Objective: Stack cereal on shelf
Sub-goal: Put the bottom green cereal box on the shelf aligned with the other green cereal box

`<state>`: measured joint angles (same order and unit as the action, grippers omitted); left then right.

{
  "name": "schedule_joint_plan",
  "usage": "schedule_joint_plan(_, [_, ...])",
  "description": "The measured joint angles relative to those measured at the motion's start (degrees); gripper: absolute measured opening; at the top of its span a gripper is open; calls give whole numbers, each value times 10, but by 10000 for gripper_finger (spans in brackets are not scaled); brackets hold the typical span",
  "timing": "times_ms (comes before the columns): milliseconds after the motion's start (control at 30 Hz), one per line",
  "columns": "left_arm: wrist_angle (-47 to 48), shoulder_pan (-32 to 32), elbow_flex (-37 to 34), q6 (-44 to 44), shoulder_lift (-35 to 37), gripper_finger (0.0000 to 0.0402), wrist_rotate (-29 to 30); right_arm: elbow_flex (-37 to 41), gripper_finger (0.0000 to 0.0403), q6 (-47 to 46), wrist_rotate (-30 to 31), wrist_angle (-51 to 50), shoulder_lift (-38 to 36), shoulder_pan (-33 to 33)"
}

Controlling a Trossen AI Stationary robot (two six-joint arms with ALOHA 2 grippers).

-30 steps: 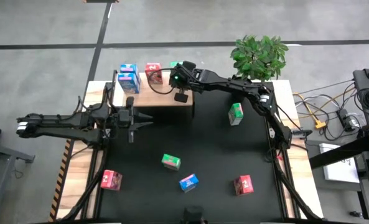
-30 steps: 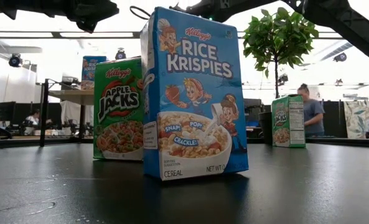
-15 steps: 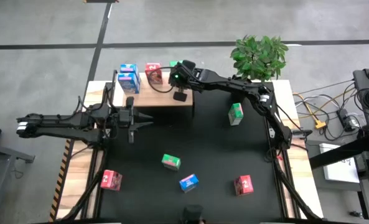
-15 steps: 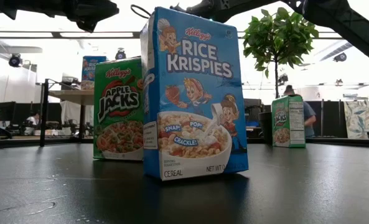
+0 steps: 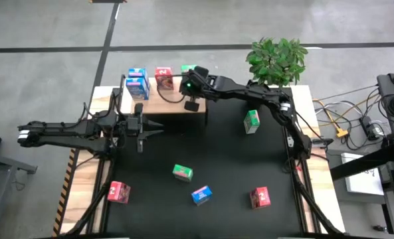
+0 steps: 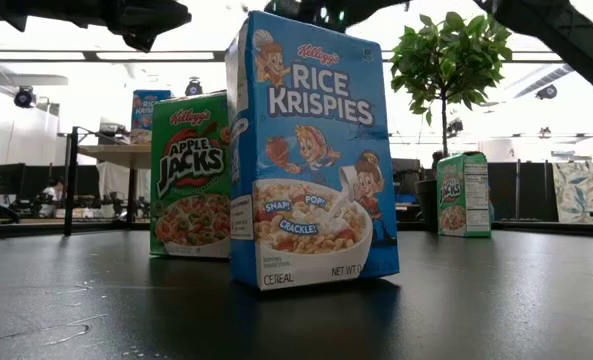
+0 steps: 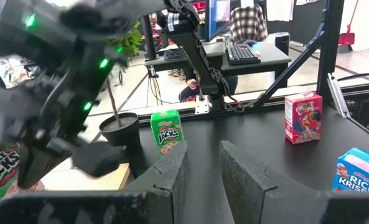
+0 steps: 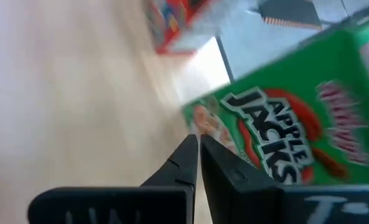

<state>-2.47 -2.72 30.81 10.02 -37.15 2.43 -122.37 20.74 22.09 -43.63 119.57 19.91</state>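
The pale wooden shelf [image 5: 167,101] stands at the table's far side. It carries two blue cereal boxes [image 5: 137,81], a red one [image 5: 163,78] and a green Apple Jacks box [image 8: 284,124]. My right gripper [image 5: 183,82] hovers over the shelf, shut, its tips [image 8: 195,144] beside that green box's lower corner. My left gripper [image 5: 155,127] waits level in front of the shelf, open with nothing between its fingers [image 7: 203,168]. Loose on the black mat stand a green box [image 5: 182,172], a blue one [image 5: 201,194], two red ones [image 5: 119,192] [image 5: 260,196] and another green one [image 5: 251,121]. My right gripper's shut fingertips [image 8: 190,149] stand close to the lower corner [image 8: 200,121] of the green box's printed front, coming in slanting from above over the shelf. Whether they touch the box I cannot tell.
A potted plant [image 5: 276,60] stands at the table's far right corner, close behind my right arm. In the low view the blue Rice Krispies box [image 6: 311,150] and a green box [image 6: 191,175] fill the near middle of the mat.
My right gripper has shifted slightly, and no box has visibly moved. In the low view a person in the room behind the table has walked out of sight behind the green box on the right.
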Motion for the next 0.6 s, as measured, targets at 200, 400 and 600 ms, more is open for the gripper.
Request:
schedule_joint_plan(200, [4,0,0,-2,0,76,0,2,9,-21,0,-45,-42,-56])
schedule_joint_plan(400, [5,0,0,-30,0,76,0,21,9,-61,-1,-93,-85,-130])
schedule_joint_plan(600, [-1,18,1,-83,-8,76,0,85,9,-142,4,-142,-144,-213])
